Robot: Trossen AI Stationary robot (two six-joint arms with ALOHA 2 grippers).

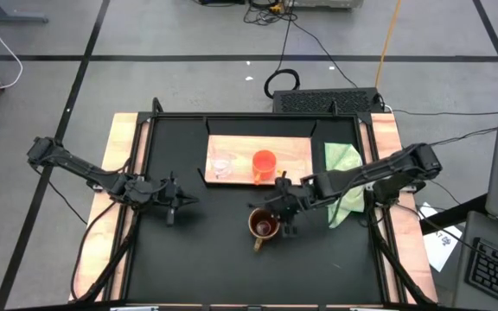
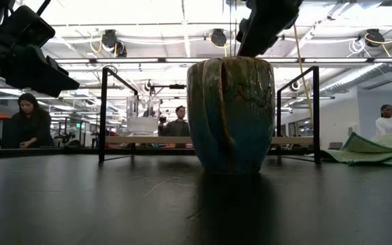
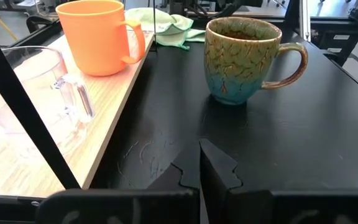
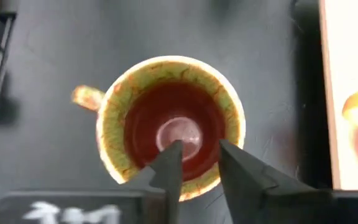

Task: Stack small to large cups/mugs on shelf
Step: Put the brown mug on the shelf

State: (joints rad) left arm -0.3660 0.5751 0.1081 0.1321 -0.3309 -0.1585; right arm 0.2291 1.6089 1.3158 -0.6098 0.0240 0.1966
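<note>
The brown mug [image 1: 264, 226] stands upright on the black table, its handle [image 1: 257, 244] toward the near edge. My right gripper [image 4: 197, 149] is open with a narrow gap. It points down over the mug's mouth [image 4: 173, 124] by its right rim. The light-wood shelf [image 1: 296, 155] lies behind, toward the far edge. On it the clear glass cup [image 1: 223, 164] and the orange cup [image 1: 264, 164] stand side by side. My left gripper [image 3: 201, 162] is shut and waits low over the table, left of the mug [image 3: 244, 59]. My right gripper comes at the brown mug from above, pointing down, with both fingertips [image 4: 173, 155] over the opening near the right rim. Whether a finger touches the rim I cannot tell. The mug stands on its base on the table.
A light green cloth [image 1: 342, 164] lies right of the shelf, partly under my right arm. A black metal frame [image 2: 104, 112] with upright posts edges the work area. Bare black table lies near and left of the mug. People are in the room beyond the table.
</note>
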